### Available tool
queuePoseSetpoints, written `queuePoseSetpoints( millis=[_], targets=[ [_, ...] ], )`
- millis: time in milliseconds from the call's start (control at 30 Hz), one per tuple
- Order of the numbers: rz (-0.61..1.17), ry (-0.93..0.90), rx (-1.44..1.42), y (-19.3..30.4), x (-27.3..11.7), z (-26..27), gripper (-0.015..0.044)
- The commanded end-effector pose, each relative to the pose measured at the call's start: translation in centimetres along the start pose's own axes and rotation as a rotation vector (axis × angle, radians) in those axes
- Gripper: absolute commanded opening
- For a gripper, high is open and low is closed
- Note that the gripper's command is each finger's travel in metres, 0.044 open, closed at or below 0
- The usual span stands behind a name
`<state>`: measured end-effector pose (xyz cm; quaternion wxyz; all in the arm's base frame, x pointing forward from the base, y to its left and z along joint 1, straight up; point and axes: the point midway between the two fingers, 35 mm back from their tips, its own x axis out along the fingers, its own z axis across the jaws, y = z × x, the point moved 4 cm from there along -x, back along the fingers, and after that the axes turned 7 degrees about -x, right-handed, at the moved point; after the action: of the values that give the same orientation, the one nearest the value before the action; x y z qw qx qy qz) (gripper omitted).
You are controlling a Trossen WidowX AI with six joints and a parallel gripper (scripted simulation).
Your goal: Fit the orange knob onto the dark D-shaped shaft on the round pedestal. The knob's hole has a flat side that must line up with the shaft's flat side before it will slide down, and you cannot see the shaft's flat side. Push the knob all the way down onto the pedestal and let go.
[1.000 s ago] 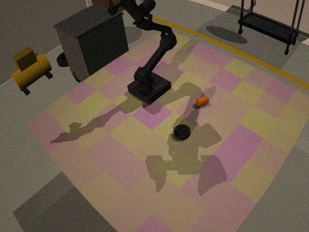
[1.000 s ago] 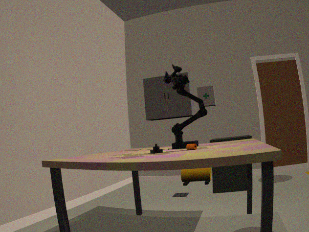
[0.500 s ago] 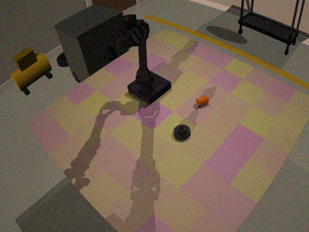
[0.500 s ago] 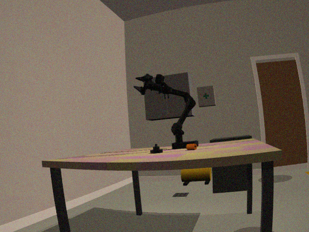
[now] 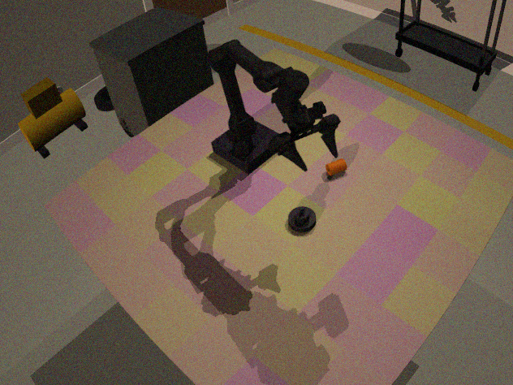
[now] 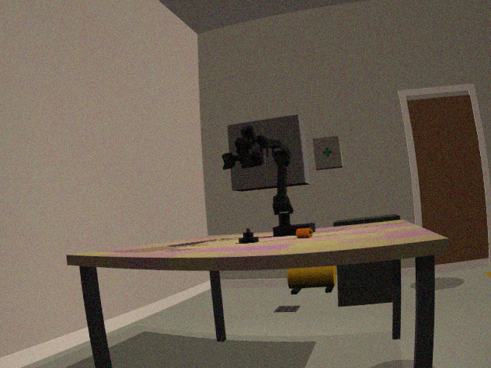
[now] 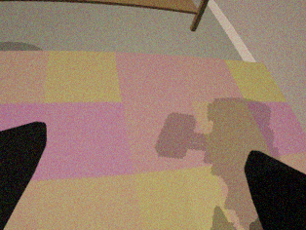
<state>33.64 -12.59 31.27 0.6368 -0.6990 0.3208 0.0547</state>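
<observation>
The orange knob (image 5: 336, 166) (image 6: 304, 233) lies on its side on the table, with a dark hole in its end facing right in the exterior view. The round dark pedestal (image 5: 307, 227) (image 6: 253, 240) stands apart from it, its short shaft (image 5: 302, 216) (image 6: 248, 230) upright and bare. The shaft's flat side cannot be made out. My gripper (image 5: 321, 163) (image 7: 149, 147) is open and empty, with its fingers wide apart. It is raised well above the table. The wrist view shows neither knob nor pedestal.
The patchwork table top (image 5: 372, 248) (image 6: 336, 248) carries the arm's base (image 5: 248, 149) behind the pedestal and knob. Large arm shadows lie across the table in the top view. A dark cabinet (image 5: 170, 70), a yellow tank (image 5: 55, 118) and a cart (image 5: 447, 45) stand beyond the table.
</observation>
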Motion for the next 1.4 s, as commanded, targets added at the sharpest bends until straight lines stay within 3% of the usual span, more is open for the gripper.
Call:
queuePoseSetpoints(
  millis=[0,200,467,1367],
  targets=[
    [0.15,-0.177,-0.218,2.5,2.0,6.1,0.044],
    [0.401,-0.495,-0.651,8.6,2.5,16.5,0.044],
    [0.665,-0.891,-1.227,17.7,-1.6,26.1,0.044],
    [0.669,-0.895,-1.234,21.8,0.2,26.6,0.044]
  ],
)
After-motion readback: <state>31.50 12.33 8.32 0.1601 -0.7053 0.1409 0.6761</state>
